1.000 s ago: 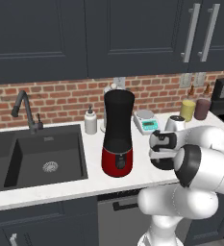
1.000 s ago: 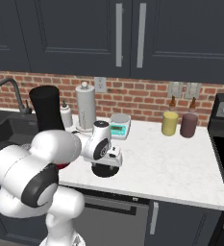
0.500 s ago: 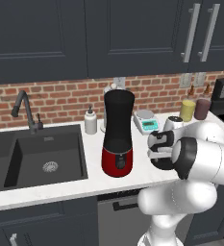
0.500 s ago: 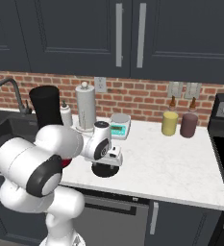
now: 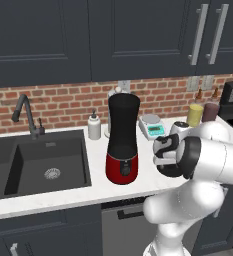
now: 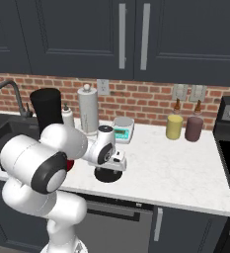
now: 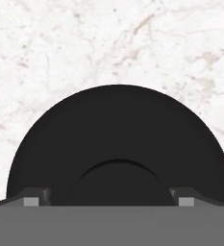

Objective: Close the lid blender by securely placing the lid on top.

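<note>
Hovering low over the lid (image 7: 117,144), which lies flat on the desk (image 7: 60,43) right of the blender (image 5: 122,140), the gripper (image 7: 109,198) straddles its raised centre, fingers spread, nothing grasped yet.

Lid (image 7: 118,144): flat round black disc with raised centre, lying flat on the white marble desk (image 7: 60,43).
Blender (image 5: 122,142): tall black jar on red base, upright, open-topped.

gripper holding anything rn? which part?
Nothing held yet. The gripper hangs over the lid on the counter, jaws open either side of its raised centre.
</note>
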You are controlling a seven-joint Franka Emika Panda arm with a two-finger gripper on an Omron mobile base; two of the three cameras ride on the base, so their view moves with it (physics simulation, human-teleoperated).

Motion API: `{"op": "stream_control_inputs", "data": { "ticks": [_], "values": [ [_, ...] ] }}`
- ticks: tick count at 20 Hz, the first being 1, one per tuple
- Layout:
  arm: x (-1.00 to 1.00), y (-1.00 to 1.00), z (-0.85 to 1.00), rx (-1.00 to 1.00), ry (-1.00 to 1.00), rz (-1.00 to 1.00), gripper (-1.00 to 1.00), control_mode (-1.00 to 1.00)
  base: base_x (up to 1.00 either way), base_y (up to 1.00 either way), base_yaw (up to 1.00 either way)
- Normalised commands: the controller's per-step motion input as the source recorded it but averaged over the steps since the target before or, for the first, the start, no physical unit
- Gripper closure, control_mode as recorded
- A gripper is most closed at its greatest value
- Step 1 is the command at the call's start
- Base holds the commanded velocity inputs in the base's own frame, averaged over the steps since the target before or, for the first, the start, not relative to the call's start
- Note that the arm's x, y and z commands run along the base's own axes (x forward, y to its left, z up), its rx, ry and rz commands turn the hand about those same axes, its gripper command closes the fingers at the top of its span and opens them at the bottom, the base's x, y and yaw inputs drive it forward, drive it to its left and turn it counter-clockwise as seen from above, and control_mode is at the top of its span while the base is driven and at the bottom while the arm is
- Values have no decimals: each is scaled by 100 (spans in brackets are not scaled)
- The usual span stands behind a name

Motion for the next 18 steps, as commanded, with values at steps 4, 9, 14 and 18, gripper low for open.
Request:
{"op": "stream_control_inputs", "data": {
  "ticks": [4, 9, 14, 18],
  "values": [
    [0, 0, -5, 1, -3, 0, 100, -100, 0, 0, 0],
    [-4, 0, 4, 1, -8, 0, 100, -100, 0, 0, 0],
    [-28, 0, 47, 0, -5, 0, 100, -100, 0, 0, 0],
    [-54, -8, 97, 0, -8, 0, 100, -100, 0, 0, 0]
  ]
}}
